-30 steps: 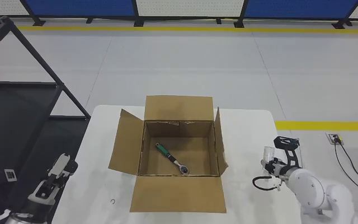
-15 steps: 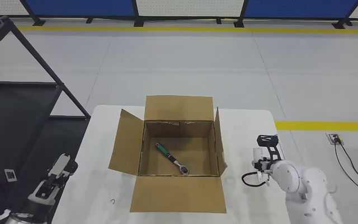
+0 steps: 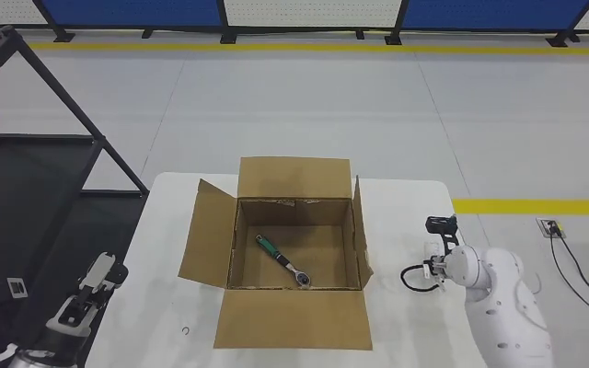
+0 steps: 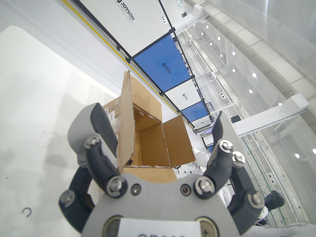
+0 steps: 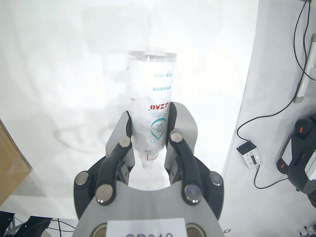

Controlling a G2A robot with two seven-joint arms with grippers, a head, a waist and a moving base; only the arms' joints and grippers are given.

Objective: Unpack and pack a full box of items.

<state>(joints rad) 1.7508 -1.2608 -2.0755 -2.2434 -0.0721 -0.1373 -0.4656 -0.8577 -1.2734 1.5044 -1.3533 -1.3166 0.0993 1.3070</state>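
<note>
Right arm (image 3: pixel 488 276) edged toward the box (image 3: pixel 294 317), jaws clamping a bottle (image 5: pixel 151 94), seemingly upright; left jaws wide.

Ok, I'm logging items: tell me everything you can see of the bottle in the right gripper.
The bottle is a clear plastic cylinder with a white label printed in teal and red. Its narrow white nozzle end points toward the wrist; its flat base points toward the white table. The right gripper is shut on its labelled body, a finger on each side. Whether the base touches the table cannot be told.
</note>
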